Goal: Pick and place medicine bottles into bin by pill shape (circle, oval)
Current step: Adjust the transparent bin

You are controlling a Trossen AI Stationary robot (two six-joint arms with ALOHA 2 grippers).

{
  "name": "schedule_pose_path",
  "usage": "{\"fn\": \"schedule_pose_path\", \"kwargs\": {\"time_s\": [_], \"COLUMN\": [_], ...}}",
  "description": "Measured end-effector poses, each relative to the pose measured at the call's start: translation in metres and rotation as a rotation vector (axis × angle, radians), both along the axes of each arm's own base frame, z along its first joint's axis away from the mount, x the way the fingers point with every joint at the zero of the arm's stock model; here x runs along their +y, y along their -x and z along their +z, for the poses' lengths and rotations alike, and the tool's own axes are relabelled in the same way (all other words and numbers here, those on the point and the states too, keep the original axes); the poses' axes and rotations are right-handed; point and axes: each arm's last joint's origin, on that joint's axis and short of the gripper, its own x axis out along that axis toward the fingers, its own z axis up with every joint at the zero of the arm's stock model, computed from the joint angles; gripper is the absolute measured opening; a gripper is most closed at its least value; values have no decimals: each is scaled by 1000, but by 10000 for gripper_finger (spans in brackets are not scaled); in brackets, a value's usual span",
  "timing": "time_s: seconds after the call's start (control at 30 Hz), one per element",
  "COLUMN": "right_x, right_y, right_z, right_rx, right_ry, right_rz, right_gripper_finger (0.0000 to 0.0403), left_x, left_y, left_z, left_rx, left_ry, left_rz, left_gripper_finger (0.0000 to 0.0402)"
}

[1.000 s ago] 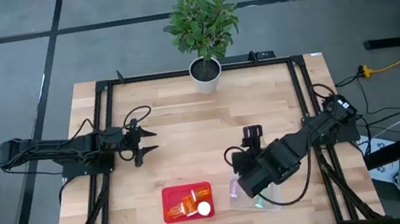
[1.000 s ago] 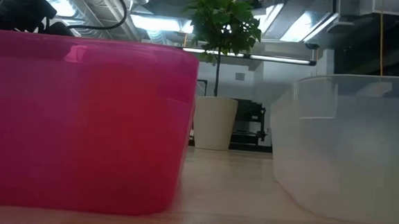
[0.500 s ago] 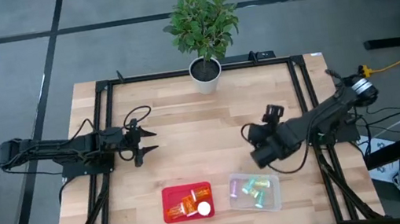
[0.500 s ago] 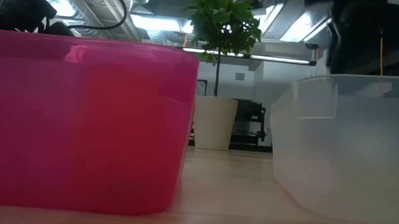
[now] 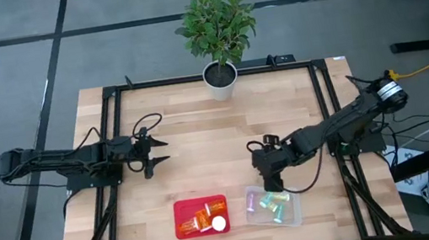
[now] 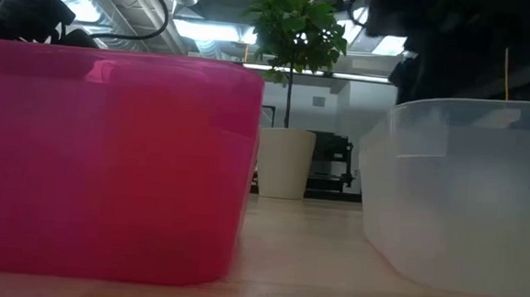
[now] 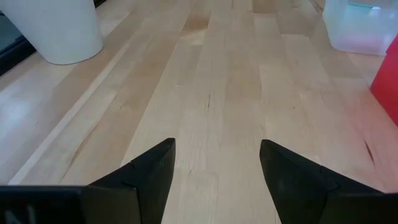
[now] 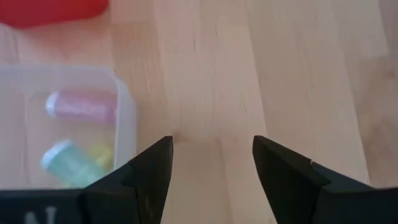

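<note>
Several orange medicine bottles with white caps (image 5: 204, 219) lie in the red bin (image 5: 180, 208) near the table's front edge. Several pastel bottles, green, pink and yellow (image 5: 271, 204), lie in the clear bin (image 5: 295, 217) to its right; a pink one (image 8: 81, 104) and a green one (image 8: 67, 159) show in the right wrist view. My right gripper (image 5: 268, 182) hangs open and empty just beyond the clear bin's far edge; its fingers (image 8: 210, 163) frame bare wood. My left gripper (image 5: 159, 151) is open and empty at the table's left.
A potted plant in a white pot (image 5: 221, 78) stands at the far edge's middle. Bare wood lies between the bins and the pot. In the low view the red bin (image 6: 108, 157) and the clear bin (image 6: 465, 198) fill the foreground.
My right gripper has come down to just beyond the clear bin's far edge. The pastel bottles it covered now show in the bin.
</note>
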Motion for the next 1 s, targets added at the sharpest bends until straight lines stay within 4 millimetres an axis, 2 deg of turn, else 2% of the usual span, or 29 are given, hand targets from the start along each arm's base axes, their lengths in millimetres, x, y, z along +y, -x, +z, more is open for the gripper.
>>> {"fn": "schedule_pose_path", "kwargs": {"time_s": [0.2,0.4,1.0], "right_x": [-4,-2,6], "right_y": [-12,-24,-34], "right_z": [-20,-30,-29], "right_rx": [39,13,-66], "right_ry": [31,14,-101], "right_rz": [14,67,178], "right_gripper_finger": [225,225,225], "left_x": [0,0,0], "left_y": [0,0,0], "left_z": [0,0,0], "left_rx": [0,0,0], "left_ry": [0,0,0], "left_rz": [0,0,0], "left_gripper_finger": [228,228,228]}}
